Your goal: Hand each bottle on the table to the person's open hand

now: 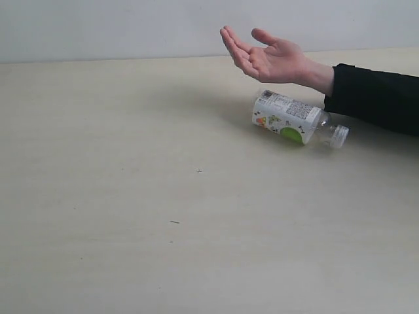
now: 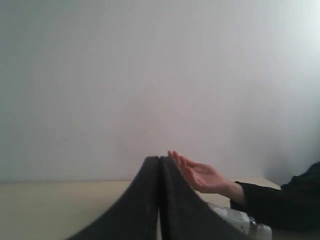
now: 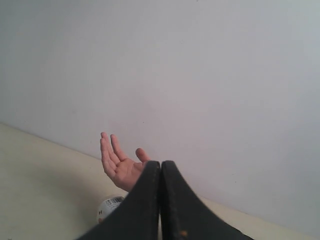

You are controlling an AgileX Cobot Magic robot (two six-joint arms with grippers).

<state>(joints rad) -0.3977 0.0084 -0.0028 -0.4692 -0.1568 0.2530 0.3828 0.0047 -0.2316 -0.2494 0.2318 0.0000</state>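
One clear bottle point(image 1: 294, 118) with a white cap and a white and lime-green label lies on its side on the pale table point(image 1: 131, 196), at the far right. Just above it the person's open hand point(image 1: 268, 59) is held palm up, a black sleeve on the wrist. Neither gripper appears in the exterior view. In the left wrist view my left gripper point(image 2: 159, 160) is shut with nothing in it; the hand point(image 2: 200, 175) and part of the bottle point(image 2: 235, 218) show beyond it. My right gripper point(image 3: 160, 164) is shut and empty too, with the hand point(image 3: 119, 165) and the bottle's base point(image 3: 109, 206) behind. No other bottle is in view.
A plain white wall point(image 1: 98, 26) runs along the table's far edge. The person's black-sleeved forearm point(image 1: 380, 98) reaches in from the right, low over the table. A few tiny dark specks point(image 1: 175, 222) dot the tabletop.
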